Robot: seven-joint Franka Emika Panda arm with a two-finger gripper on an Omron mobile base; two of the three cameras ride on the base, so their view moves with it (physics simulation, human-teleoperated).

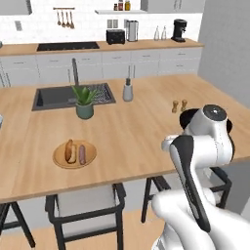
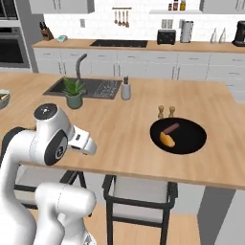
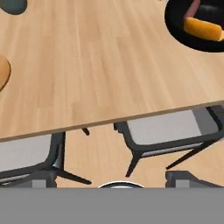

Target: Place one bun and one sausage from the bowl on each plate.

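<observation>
The wide, shallow, round black bowl point(image 2: 178, 135) sits on the light wooden island desk point(image 2: 124, 124), toward its right end and near the front edge in the right base view. Inside this bowl lie one golden-orange bun point(image 2: 167, 139) and one slim reddish-brown sausage point(image 2: 170, 128); the sausage lies just behind the bun, angled across the bowl's floor. In the hand view the bowl point(image 3: 192, 26) shows at the upper right corner with the bun point(image 3: 202, 28) in it and the tip of the sausage point(image 3: 193, 7) above that.

Well to the left of the bowl, near the front edge of the desk, rests a round tan wooden plate point(image 1: 74, 154). It carries a second bun point(image 1: 71, 151) and a second sausage point(image 1: 82, 154) side by side, the sausage on the side nearer the bowl.

Just behind the bowl stand two small wooden salt and pepper shakers point(image 2: 166, 112). Farther back and left of the bowl, a grey cylindrical bottle point(image 2: 126, 89) stands beside the dark sunken sink point(image 2: 86, 88), and a green potted plant in a teal pot point(image 2: 74, 93) stands at the sink's front edge.

The white arm is folded up in front of the desk, left of the bowl, above the dark-framed stools with grey seats point(image 2: 139, 196). The fingers of its end effector are hidden from the base cameras by the arm's body; they are spread wide apart, with nothing between them.
</observation>
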